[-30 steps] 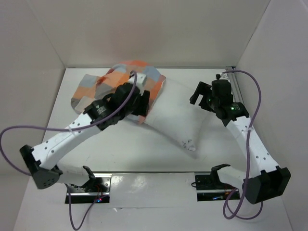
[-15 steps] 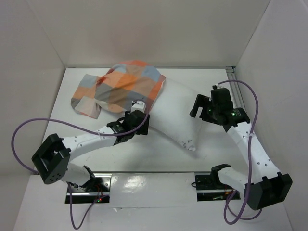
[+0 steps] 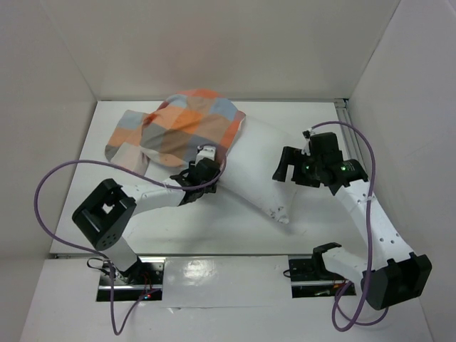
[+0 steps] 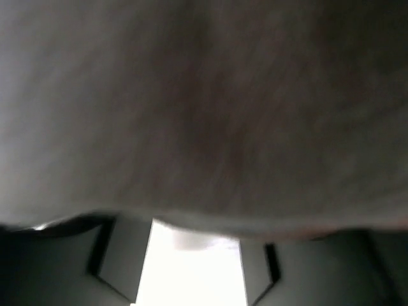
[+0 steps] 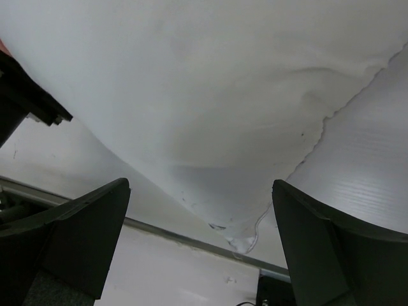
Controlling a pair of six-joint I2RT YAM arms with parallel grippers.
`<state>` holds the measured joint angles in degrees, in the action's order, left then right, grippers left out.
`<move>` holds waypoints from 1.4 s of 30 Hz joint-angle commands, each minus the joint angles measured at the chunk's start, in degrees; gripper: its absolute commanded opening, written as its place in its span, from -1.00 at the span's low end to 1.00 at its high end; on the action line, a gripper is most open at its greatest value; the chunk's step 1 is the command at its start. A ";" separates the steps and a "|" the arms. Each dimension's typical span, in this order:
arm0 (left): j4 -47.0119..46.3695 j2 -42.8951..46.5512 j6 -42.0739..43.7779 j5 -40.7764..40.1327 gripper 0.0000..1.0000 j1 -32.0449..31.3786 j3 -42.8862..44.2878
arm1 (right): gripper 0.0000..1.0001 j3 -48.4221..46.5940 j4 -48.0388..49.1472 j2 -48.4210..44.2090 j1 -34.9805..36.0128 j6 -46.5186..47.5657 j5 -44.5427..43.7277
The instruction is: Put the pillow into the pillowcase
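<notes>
The white counter is walled at the left, back and right. Bare surface lies open along its near side between the two arm bases, and there is a narrower strip by the right wall.

The pillow lies with its long axis on a diagonal. Its free corner points near-right toward the middle of the counter, and its other end runs far-left under the pillowcase. The checked pillowcase sits at the far left, bunched over that end of the pillow close to the back wall, and its flat tail reaches toward the left wall.

The right pincer hangs at the pillow's right edge. Its fingers are spread wide, with white cloth filling the gap between them in the wrist view.

The left pincer is at the pillowcase's near edge, where the check meets the white. Cloth smothers its camera, but its fingers are still apart.
</notes>
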<state>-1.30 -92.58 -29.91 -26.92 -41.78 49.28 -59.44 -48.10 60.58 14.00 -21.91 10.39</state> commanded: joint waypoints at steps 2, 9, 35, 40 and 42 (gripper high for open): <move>-0.55 -3.31 -0.58 -4.63 0.14 0.56 3.72 | 1.00 1.51 -1.39 0.95 0.41 2.05 4.20; 5.68 -1.66 -1.38 -7.18 -1.00 1.09 8.20 | 1.00 6.79 3.35 4.19 2.16 3.89 10.69; 23.78 0.29 8.99 37.29 -1.00 -5.60 51.52 | -1.00 -7.87 18.59 10.28 3.05 -3.07 7.72; 40.12 5.73 8.30 32.20 -1.00 -6.12 61.45 | -1.00 -15.87 1.81 2.71 3.05 5.20 2.18; 44.44 7.66 6.98 31.05 -1.00 -7.26 64.61 | -1.00 -19.21 -7.42 1.48 3.05 8.10 0.43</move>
<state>41.17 -93.69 -20.03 -0.30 -45.28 105.91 -73.08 -47.20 65.41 16.51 -20.32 13.65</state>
